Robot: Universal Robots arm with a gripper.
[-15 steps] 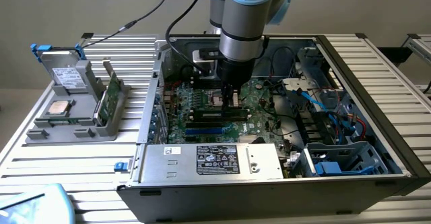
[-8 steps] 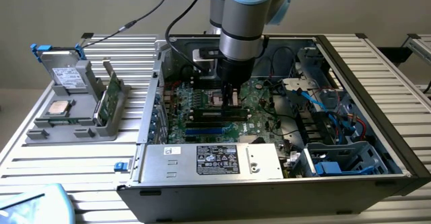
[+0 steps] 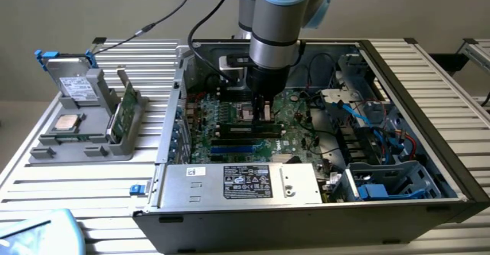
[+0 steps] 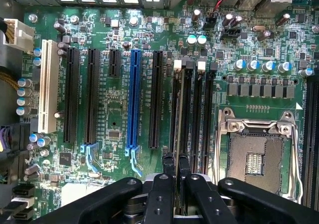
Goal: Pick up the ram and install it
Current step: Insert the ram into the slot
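Ram (image 4: 180, 115) stands on edge in one of the black memory slots on the motherboard (image 4: 114, 129), in the bank that lies between the long blue slot (image 4: 133, 99) and the open processor socket (image 4: 254, 159). From the wrist view it is seen end-on as a thin strip running the length of the slot, up to the white latch (image 4: 177, 64) at the far end. Whether it is fully seated cannot be confirmed from these angles.

Jaws are nearly closed. The two black fingertips (image 4: 168, 167) stand close together on either side of the strip's upper edge and appear to be pinching it.

In the exterior view the arm (image 3: 276, 34) reaches straight down into the open computer case (image 3: 428, 114), with the jaws low over the middle of the board, directly above a long dark strip (image 3: 249, 130) that is taken to be the same module. A silver power supply (image 3: 237, 181) with a printed label lies along the near side of the case.

The case sits on a slatted metal surface (image 3: 46, 180). On the exterior view's left, well apart from the jaws, a grey holder (image 3: 77, 147) carries a square silver processor chip (image 3: 67, 123), a grey drive with blue clips (image 3: 77, 85) and a green card (image 3: 128, 108) standing upright in its rack.
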